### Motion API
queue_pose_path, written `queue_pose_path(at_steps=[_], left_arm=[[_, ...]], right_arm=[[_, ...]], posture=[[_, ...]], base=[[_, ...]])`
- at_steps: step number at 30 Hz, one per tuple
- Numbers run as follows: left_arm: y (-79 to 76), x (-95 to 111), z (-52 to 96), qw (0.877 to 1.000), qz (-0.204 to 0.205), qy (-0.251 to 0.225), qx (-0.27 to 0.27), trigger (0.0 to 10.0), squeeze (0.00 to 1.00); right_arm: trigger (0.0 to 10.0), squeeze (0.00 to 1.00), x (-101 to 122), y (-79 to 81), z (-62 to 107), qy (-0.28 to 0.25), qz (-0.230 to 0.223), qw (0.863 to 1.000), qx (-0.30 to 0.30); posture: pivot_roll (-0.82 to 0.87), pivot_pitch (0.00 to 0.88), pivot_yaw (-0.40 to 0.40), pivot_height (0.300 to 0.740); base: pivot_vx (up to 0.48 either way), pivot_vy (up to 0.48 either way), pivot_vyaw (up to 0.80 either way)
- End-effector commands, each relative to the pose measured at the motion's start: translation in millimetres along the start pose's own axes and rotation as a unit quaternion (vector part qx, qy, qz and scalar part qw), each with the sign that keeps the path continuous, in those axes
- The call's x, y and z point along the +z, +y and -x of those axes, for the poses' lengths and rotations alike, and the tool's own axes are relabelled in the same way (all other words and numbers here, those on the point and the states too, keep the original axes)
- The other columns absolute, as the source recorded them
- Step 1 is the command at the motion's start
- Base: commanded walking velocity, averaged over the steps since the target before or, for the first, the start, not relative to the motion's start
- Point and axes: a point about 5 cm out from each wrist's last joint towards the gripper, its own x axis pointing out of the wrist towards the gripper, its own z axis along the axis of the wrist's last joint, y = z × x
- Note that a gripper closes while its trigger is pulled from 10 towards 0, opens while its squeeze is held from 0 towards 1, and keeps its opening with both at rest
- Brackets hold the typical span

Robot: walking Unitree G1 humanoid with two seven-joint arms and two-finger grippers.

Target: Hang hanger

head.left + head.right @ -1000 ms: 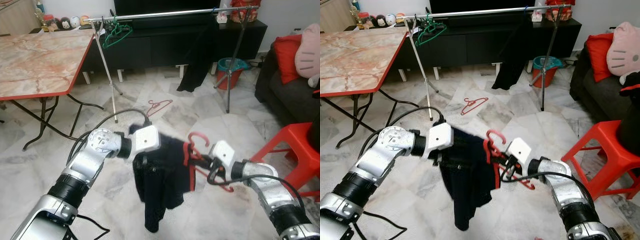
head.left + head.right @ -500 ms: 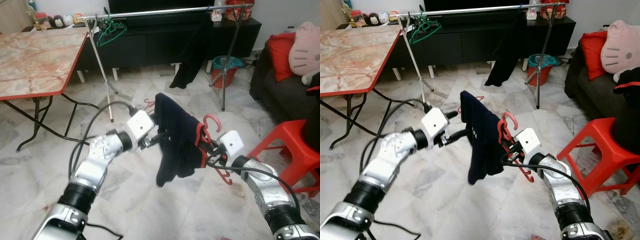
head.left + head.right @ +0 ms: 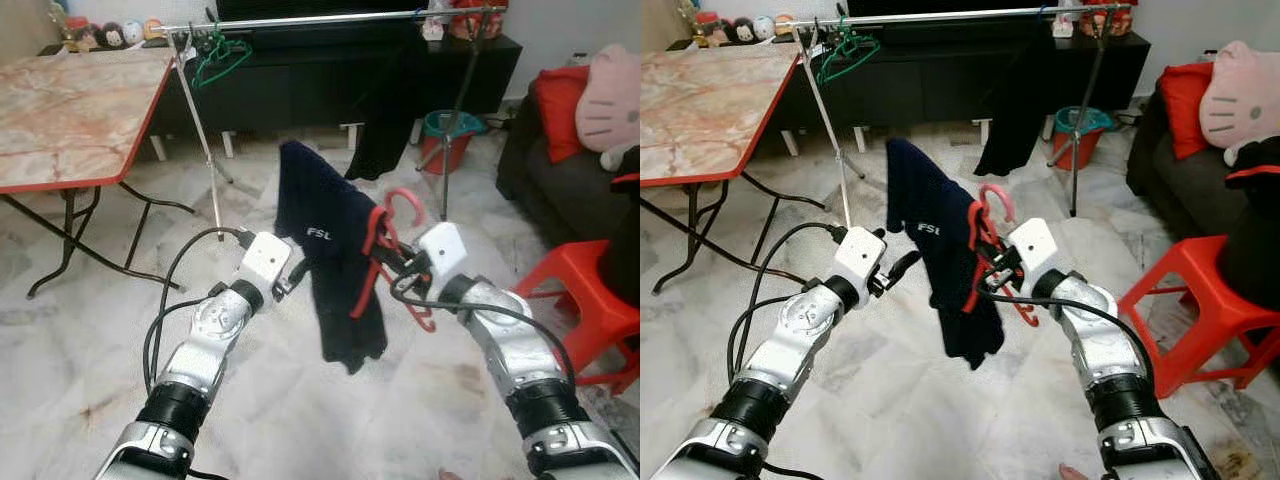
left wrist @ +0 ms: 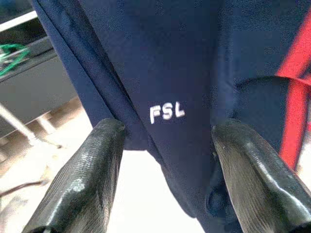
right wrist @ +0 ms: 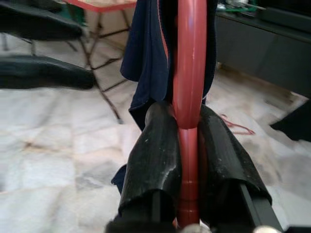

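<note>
Soft dark blue cloth [image 3: 330,260] is draped on a stiff red plastic hanger [image 3: 385,245], clamped by the right gripper [image 5: 187,145]; the left gripper [image 4: 165,145] is held with jaws apart.

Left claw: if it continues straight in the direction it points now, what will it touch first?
Most likely the dark blue shirt with the white FSL print, which hangs directly ahead of the open left claw. The fabric already fills the gap between its fingers, though the exact depth is unclear.
</note>
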Motion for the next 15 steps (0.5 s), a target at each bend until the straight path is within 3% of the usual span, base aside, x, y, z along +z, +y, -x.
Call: queue_pose_path(at_steps=[1,15], left_arm=[[0.1,-3.7,1.4,1.000,0.001,0.004,0.016,10.0,0.00],[-16.2,-1.3,-3.4,1.000,-0.008,-0.003,0.015,10.0,0.00]], right_arm=[[0.0,0.00,19.0,2.8,-3.2,-0.040,0.006,0.999,0.014],[0.0,0.00,31.0,10.3,-5.9,-0.045,0.005,0.998,0.043]], posture=[[-0.18,0.000,-0.007,0.740],[-0.17,0.000,-0.025,0.740]], base=[[0.000,0.000,0.00],[0.000,0.000,0.00]])
